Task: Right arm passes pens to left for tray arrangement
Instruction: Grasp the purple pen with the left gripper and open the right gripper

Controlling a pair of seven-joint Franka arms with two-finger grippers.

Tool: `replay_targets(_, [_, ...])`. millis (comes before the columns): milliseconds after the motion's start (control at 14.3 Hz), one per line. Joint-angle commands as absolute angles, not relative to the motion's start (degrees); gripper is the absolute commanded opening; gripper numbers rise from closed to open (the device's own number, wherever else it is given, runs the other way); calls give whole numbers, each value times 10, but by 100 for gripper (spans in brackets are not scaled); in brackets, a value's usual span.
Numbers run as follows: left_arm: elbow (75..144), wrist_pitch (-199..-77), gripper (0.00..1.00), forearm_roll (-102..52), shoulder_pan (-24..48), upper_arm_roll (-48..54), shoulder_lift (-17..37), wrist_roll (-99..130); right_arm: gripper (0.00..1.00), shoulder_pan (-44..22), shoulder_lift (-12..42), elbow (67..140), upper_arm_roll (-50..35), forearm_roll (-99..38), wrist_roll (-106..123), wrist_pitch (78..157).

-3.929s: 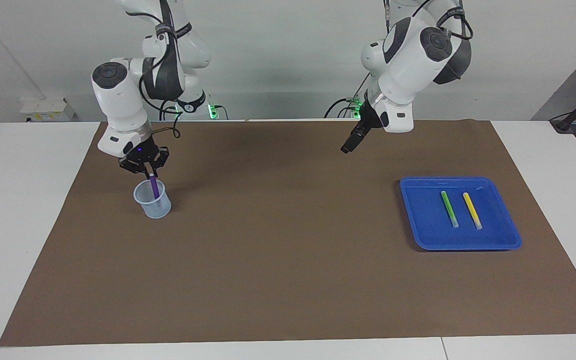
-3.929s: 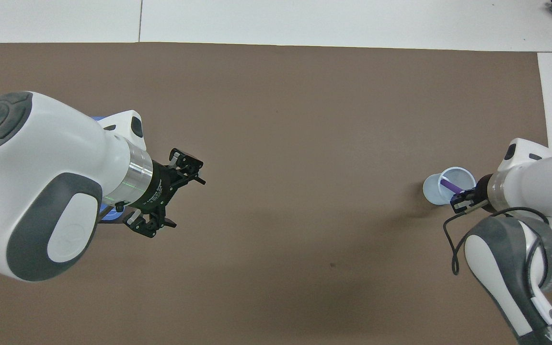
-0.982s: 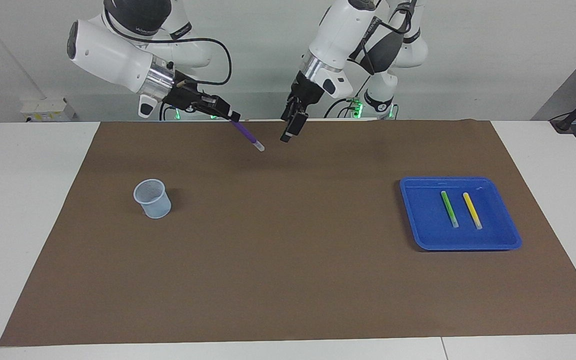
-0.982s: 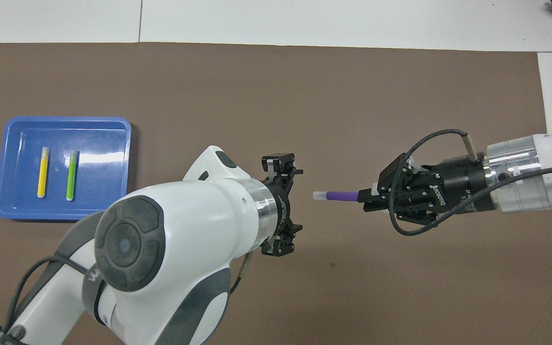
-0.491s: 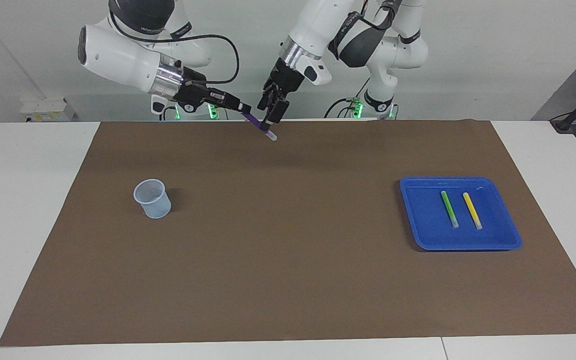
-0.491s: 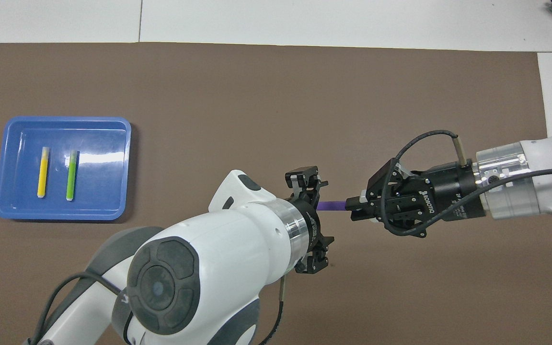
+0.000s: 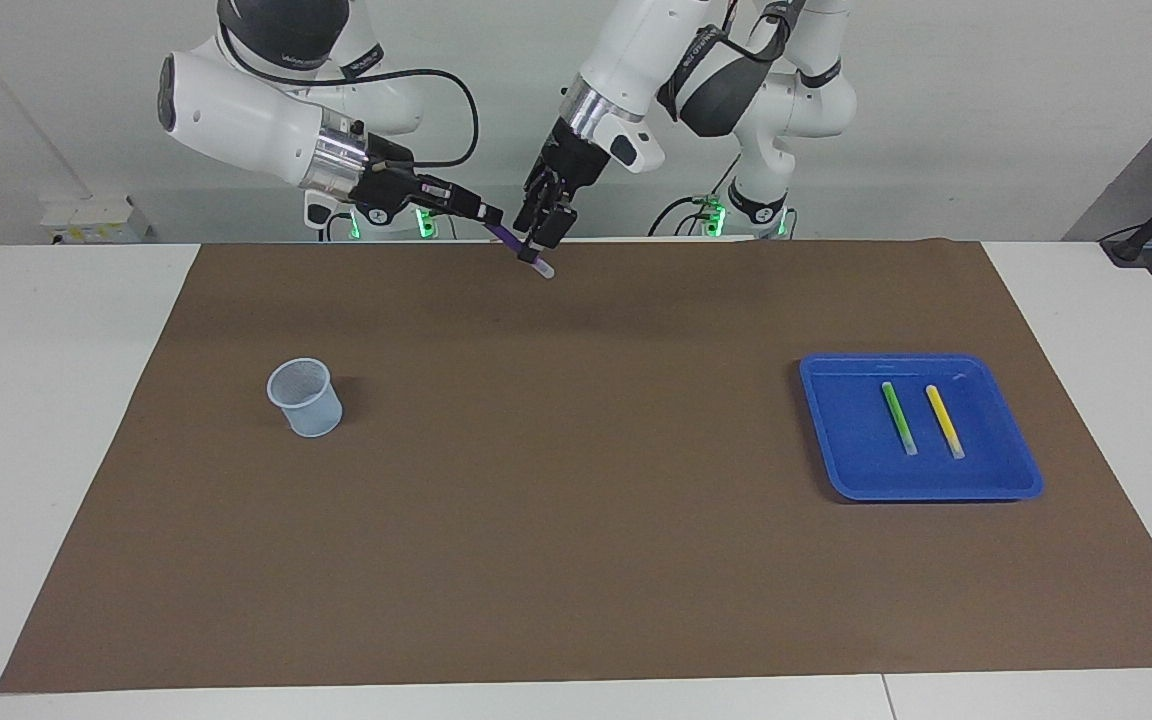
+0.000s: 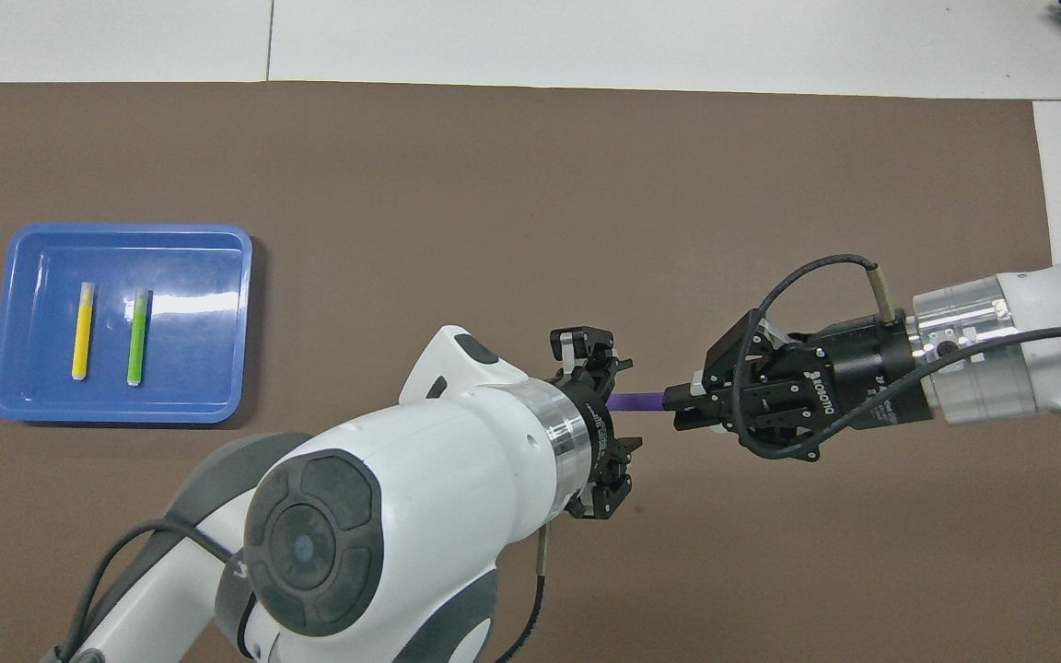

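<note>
You see the right gripper [image 7: 484,212] pinching the slim purple marker pen [image 7: 516,246] (pale tip down); the left gripper [image 7: 544,228] straddles it, grip unclear.

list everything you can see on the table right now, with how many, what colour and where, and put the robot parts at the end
tray: one, bright blue, on the mat toward the left arm's end.
green pen: one, lying in the tray.
yellow pen: one, in the tray beside the green pen.
purple pen: one, up in the air between both grippers.
cup: one, pale blue, translucent, on the mat toward the right arm's end.
mat: one, brown, covering the white table.
right gripper: shut on the purple pen.
left gripper: around the purple pen's pale end.
</note>
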State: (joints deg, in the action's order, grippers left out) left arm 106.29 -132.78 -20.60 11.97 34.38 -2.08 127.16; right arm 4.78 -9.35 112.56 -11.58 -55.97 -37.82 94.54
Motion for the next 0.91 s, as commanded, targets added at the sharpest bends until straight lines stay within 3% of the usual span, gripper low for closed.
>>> replay_targets(0, [1073,-1338,66,-207,134,337,-21,1279,0,57,-108,1138,-115,-577,-384,932])
replay_targets(351, [1074,-1337,53,-206,134,337,-21,1279,0,59,-108,1138,-114,-577,-381,923])
replay_targets(842, [1074,-1331,2,-206,134,337,-21,1279,0,59,-108,1137,-113,-584,-380,917])
